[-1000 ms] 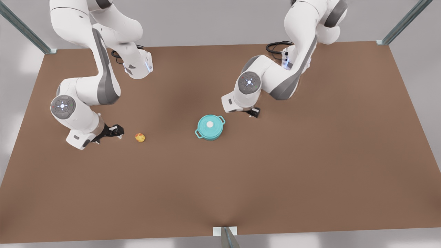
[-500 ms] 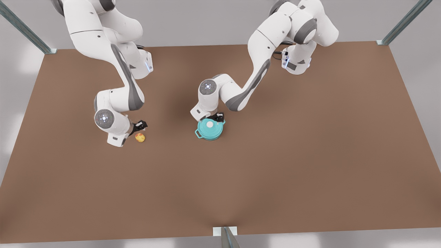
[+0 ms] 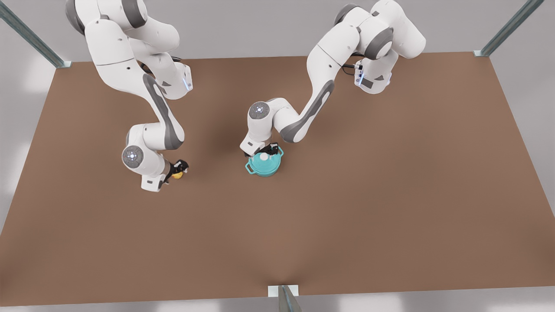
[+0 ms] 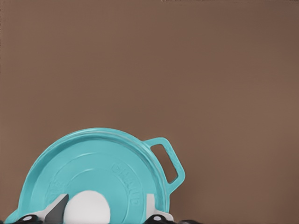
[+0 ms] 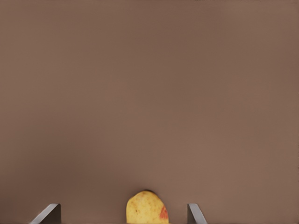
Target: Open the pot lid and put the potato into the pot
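So the left end effector (image 3: 265,151) is sitting right over the pot lid (image 4: 93,172), fingers (image 4: 57,210) spread apart with the white knob (image 4: 87,209) between them, not clamped on it. The lid is on the pot (image 3: 264,164), and one loop handle (image 4: 167,161) sticks out off to the side of the fingers. The right end effector (image 3: 178,170) is down at the potato (image 5: 146,207), which rests on the brown desk (image 3: 347,195) between its two fingertips (image 5: 47,213); they're wide apart with clear gaps either side, so nothing gripped. From the front view, potato and pot are well apart, with just bare desk between them and nothing blocking either end effector.
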{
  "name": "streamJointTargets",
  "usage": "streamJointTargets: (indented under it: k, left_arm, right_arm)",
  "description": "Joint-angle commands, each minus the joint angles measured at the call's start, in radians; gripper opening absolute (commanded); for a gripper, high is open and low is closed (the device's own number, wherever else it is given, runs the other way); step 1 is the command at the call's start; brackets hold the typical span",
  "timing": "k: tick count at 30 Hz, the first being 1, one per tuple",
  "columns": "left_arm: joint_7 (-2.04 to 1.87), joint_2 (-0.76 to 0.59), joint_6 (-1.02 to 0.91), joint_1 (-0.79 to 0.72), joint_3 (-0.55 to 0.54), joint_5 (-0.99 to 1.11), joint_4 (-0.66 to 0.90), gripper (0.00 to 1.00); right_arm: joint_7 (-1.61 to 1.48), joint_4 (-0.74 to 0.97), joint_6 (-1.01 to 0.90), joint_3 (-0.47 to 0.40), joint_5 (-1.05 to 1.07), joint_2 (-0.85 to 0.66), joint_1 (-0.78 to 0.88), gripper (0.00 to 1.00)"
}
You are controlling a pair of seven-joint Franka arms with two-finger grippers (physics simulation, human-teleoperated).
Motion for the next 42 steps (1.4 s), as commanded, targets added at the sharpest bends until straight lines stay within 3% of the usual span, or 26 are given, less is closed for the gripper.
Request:
streamJointTargets:
  k: [1,4,5,9,12,15,18,19,20,22,24,25,26,27,29,32,34,42]
  left_arm:
    - [-0.231,0.0,0.01,0.0,0.0,0.011,0.001,0.7]
    - [-0.231,-0.002,0.01,0.0,0.0,0.009,0.001,0.43]
    - [-0.231,-0.002,0.008,0.0,0.0,0.009,0.001,0.4]
    - [-0.214,-0.011,-0.004,0.009,0.015,0.026,0.016,0.38]
    - [0.093,-0.014,-0.136,0.187,0.058,0.017,0.108,0.38]
    - [0.384,0.135,0.071,0.405,0.052,0.012,0.128,0.38]
    - [0.403,0.184,0.112,0.413,0.055,0.017,0.128,0.38]
    - [0.458,0.165,0.099,0.414,0.061,0.016,0.129,1.0]
    - [0.501,0.155,-0.022,0.436,0.054,0.012,0.195,1.0]
    - [0.921,0.037,-0.481,0.577,0.052,-0.115,0.367,1.0]
    - [1.386,-0.169,-0.858,0.805,0.055,-0.144,0.364,1.0]
    - [1.343,-0.265,-1.0,0.877,0.065,-0.251,0.347,1.0]
    - [1.321,-0.501,-0.849,0.877,0.069,-0.251,0.031,1.0]
    - [1.302,-0.628,-0.662,0.853,0.051,-0.242,-0.188,1.0]
    - [1.116,-0.547,-0.659,0.785,0.034,-0.187,-0.096,1.0]
    - [1.271,-0.522,-0.612,0.791,0.022,-0.218,-0.006,1.0]
    - [1.269,-0.482,-0.533,0.94,0.028,-0.323,-0.003,1.0]
    - [1.271,-0.477,-0.555,0.946,0.02,-0.356,-0.006,1.0]
  right_arm:
    - [-0.277,-0.018,0.071,0.0,-0.029,-0.003,0.004,1.0]
    - [-0.282,-0.062,0.074,0.002,-0.031,-0.003,0.006,1.0]
    - [-0.282,-0.064,0.074,0.002,-0.029,0.0,0.007,1.0]
    - [-0.282,-0.079,0.074,0.002,-0.029,0.011,0.01,1.0]
    - [-0.282,-0.077,0.1,0.0,-0.029,0.034,0.004,1.0]
    - [-0.282,-0.077,0.109,-0.012,-0.031,0.051,0.003,1.0]
    - [-0.286,-0.077,0.151,-0.028,-0.052,0.071,0.003,1.0]
    - [-0.288,-0.077,0.151,-0.028,-0.052,0.071,0.003,1.0]
    - [-0.288,-0.079,0.151,-0.028,-0.052,0.071,0.003,1.0]
    - [-0.288,-0.079,0.151,-0.028,-0.054,0.072,0.003,1.0]
    - [-0.288,-0.091,0.151,-0.028,-0.057,0.072,0.003,1.0]
    - [-0.288,-0.099,0.151,-0.028,-0.057,0.072,0.003,1.0]
    - [-0.297,-0.107,0.149,-0.028,-0.057,0.072,0.003,1.0]
    - [-0.306,-0.111,0.147,-0.028,-0.057,0.071,0.003,1.0]
    - [-0.314,-0.12,0.14,-0.029,-0.055,0.069,0.001,1.0]
    - [-0.314,-0.12,0.141,-0.028,-0.057,0.074,0.001,1.0]
    - [-0.314,-0.12,0.144,-0.028,-0.057,0.078,0.001,0.99]
    - [-0.323,-0.12,0.143,-0.029,-0.057,0.078,0.001,0.67]
